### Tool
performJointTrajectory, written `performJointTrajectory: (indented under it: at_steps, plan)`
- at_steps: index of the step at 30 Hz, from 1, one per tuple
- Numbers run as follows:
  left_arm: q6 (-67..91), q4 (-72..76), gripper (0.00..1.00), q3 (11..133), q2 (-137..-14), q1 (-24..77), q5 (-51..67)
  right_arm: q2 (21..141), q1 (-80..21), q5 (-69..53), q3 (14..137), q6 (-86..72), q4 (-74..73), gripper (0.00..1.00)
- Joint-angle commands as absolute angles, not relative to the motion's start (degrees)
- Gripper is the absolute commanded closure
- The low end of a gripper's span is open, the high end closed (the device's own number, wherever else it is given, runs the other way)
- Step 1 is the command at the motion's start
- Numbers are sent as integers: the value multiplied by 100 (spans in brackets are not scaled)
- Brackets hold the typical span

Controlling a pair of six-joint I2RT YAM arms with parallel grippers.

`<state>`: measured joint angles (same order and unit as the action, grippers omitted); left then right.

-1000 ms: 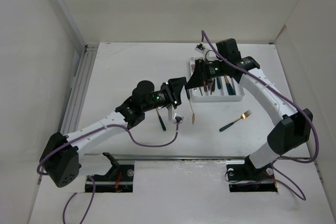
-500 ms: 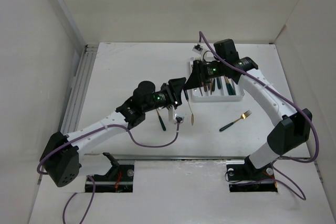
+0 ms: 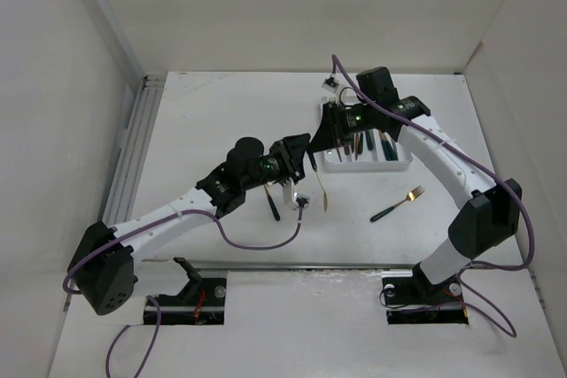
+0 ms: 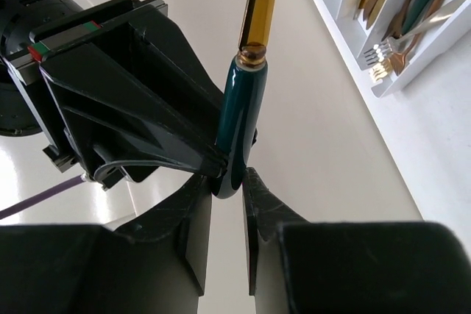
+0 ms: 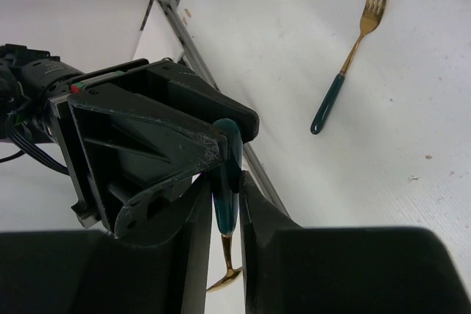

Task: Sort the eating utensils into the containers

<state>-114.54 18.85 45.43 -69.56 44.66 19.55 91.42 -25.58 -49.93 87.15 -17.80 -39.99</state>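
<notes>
A utensil with a dark green handle point(image 4: 240, 119) and a gold head hangs in the air between both arms, left of the white tray point(image 3: 403, 164). In the top view its gold end point(image 3: 323, 194) points down. My left gripper point(image 4: 228, 182) pinches the butt end of the handle. My right gripper point(image 5: 224, 182) is shut round the same handle point(image 5: 225, 207), with the gold neck below its fingers. The two grippers meet in the top view, left point(image 3: 309, 159) and right point(image 3: 321, 142). The tray holds several utensils point(image 3: 368, 143).
A green-handled gold fork point(image 3: 398, 204) lies on the table below the tray; it also shows in the right wrist view point(image 5: 346, 86). Another dark utensil point(image 3: 273, 204) lies under the left arm. The small object point(image 3: 330, 83) behind the tray is the right arm's wrist camera.
The right gripper has hardly moved, and the hanging utensil is in almost the same place. Both grippers stay on the handle.
</notes>
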Motion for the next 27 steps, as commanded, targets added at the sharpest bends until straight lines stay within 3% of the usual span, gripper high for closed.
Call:
performJointTrajectory:
  at_steps: [1,3,4,8,13,16,21,27]
  plan:
    - [-11955,2163,100,4570,-6847,4562,1908,9158,-2716,-5133,8842,-1767,-3744,95]
    - [-11621,2022,100,4631,-6847,4562,1794,9097,-2663,-5133,8895,-1767,-3797,81]
    - [-11149,1908,100,4762,-6847,4622,1654,9010,-2515,-5055,8947,-1688,-3884,69]
    - [-10040,1153,100,5324,-6847,4676,1477,8597,-2234,-4791,9070,-1547,-3937,44]
    - [-8407,520,100,5861,-7110,4676,1310,8359,-1978,-4659,9263,-1547,-3867,26]
    - [-7518,-14,100,6335,-7259,4676,1257,8183,-1645,-4168,9447,-1547,-3920,25]
    - [-5523,-1089,100,7179,-7715,4615,1397,7097,-1160,-2447,9379,-2265,-3264,11]
    - [-2561,-1844,100,8497,-8287,4123,2144,5600,-1107,-1116,7710,-2839,-1918,8]
